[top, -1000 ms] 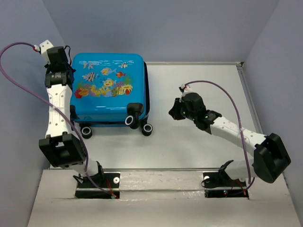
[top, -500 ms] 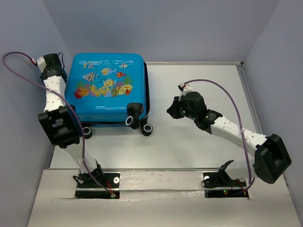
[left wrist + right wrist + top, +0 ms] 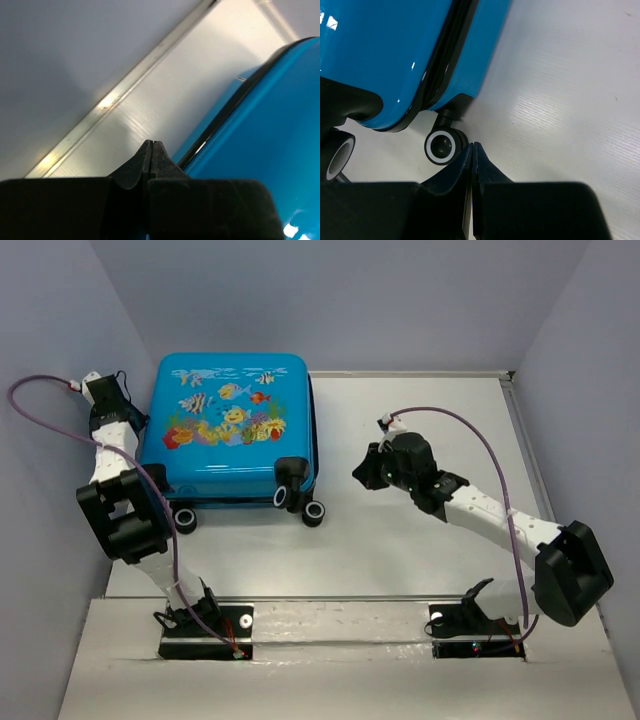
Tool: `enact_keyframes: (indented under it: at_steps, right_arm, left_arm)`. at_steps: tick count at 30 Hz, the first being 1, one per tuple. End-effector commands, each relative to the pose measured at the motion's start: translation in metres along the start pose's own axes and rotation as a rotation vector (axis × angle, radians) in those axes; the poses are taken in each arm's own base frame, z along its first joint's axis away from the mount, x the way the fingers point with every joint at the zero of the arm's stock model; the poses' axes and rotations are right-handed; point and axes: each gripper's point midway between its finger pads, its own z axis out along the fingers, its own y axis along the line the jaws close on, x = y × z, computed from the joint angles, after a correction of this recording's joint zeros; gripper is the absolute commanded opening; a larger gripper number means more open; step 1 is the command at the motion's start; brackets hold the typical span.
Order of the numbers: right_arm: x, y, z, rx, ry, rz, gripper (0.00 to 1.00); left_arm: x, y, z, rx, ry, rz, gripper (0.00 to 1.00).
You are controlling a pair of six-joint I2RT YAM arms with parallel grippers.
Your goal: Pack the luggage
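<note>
Luggage [image 3: 228, 430] is seen from above lying closed at the far left of the table [image 3: 420, 530]. In the left wrist view, the left gripper [image 3: 152, 146] is pressed together, apparently beside its left edge. In the right wrist view, the right gripper [image 3: 472, 146] is likewise closed, near a wheel [image 3: 441, 146].

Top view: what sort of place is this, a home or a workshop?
Likely a robot lab test cell: two arms bolted to a white table, plain grey walls boxing it in, one blue suitcase.
</note>
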Motion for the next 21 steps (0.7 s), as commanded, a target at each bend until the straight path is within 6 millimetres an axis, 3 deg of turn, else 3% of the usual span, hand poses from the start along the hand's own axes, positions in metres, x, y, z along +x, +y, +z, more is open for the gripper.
enact_keyframes:
  at_steps: [1, 2, 5, 8, 10, 11, 13, 14, 15, 17, 18, 20, 21]
  right_arm:
    - [-0.043, -0.008, 0.001, 0.024, -0.103, 0.024, 0.07]
    - [-0.050, -0.017, 0.000, 0.044, -0.117, 0.034, 0.07]
    - [-0.062, -0.028, -0.008, 0.067, -0.138, 0.037, 0.07]
    - [-0.071, -0.044, -0.024, 0.131, -0.148, 0.019, 0.07]
    - [-0.079, -0.047, -0.036, 0.150, -0.161, 0.011, 0.07]
    - [-0.082, -0.047, -0.041, 0.164, -0.170, 0.002, 0.07]
    - [-0.083, -0.065, -0.054, 0.235, -0.168, 0.003, 0.07]
    - [-0.083, -0.071, -0.065, 0.279, -0.181, 0.005, 0.07]
    - [-0.088, -0.072, -0.070, 0.293, -0.204, 0.005, 0.07]
    - [-0.092, -0.078, -0.088, 0.347, -0.241, 0.022, 0.07]
    - [-0.090, -0.080, -0.095, 0.364, -0.243, 0.026, 0.07]
    - [-0.097, -0.080, -0.108, 0.383, -0.278, 0.021, 0.07]
    - [-0.097, -0.078, -0.114, 0.381, -0.278, 0.012, 0.07]
  left_arm:
    - [0.125, -0.055, -0.032, 0.320, 0.330, 0.002, 0.06]
    - [0.144, -0.055, -0.046, 0.342, 0.356, -0.010, 0.06]
    - [0.168, -0.078, -0.074, 0.459, 0.382, 0.006, 0.06]
    - [0.197, -0.098, -0.117, 0.560, 0.406, 0.023, 0.06]
    - [0.205, -0.112, -0.139, 0.623, 0.409, 0.027, 0.06]
    - [0.200, -0.120, -0.157, 0.662, 0.378, 0.029, 0.06]
    - [0.213, -0.138, -0.188, 0.735, 0.387, 0.027, 0.06]
    - [0.201, -0.145, -0.209, 0.777, 0.339, 0.031, 0.06]
    - [0.198, -0.146, -0.217, 0.785, 0.317, 0.034, 0.06]
    - [0.167, -0.146, -0.233, 0.749, 0.189, 0.052, 0.06]
    - [0.134, -0.143, -0.235, 0.681, 0.081, 0.041, 0.06]
    - [0.097, -0.142, -0.244, 0.638, -0.041, 0.050, 0.09]
    - [0.067, -0.146, -0.256, 0.632, -0.126, 0.035, 0.10]
